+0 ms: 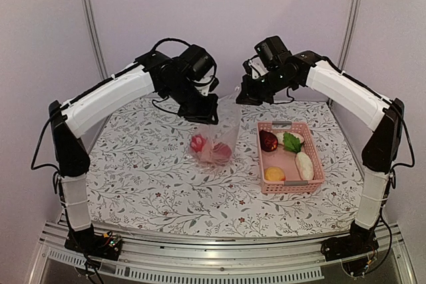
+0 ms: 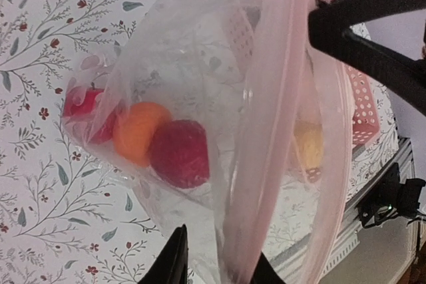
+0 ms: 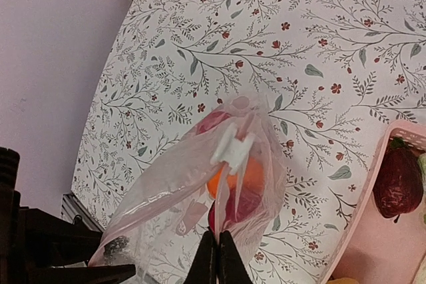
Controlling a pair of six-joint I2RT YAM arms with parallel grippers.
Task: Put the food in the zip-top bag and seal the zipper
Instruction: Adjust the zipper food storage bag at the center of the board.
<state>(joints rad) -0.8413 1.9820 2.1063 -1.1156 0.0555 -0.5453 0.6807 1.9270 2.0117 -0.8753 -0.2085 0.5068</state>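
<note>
The clear zip-top bag (image 1: 225, 131) hangs upright between my two grippers, its bottom on the table. Through it the left wrist view shows food: a red piece (image 2: 180, 154), an orange one (image 2: 136, 131) and another red one (image 2: 83, 104). The pinkish zipper (image 2: 266, 131) runs along the gaping mouth and carries a white slider (image 3: 233, 147). My left gripper (image 1: 205, 116) is closing on the mouth's left end, with plastic between its fingers (image 2: 174, 264). My right gripper (image 1: 241, 96) is shut on the zip strip at the right end (image 3: 216, 257).
A pink lattice basket (image 1: 293, 189) stands right of the bag. It holds a dark purple fruit (image 1: 268, 141), a green leaf (image 1: 291, 142), a white oblong piece (image 1: 304, 164) and a yellow-orange round one (image 1: 274, 174). The table's metal front rail runs below.
</note>
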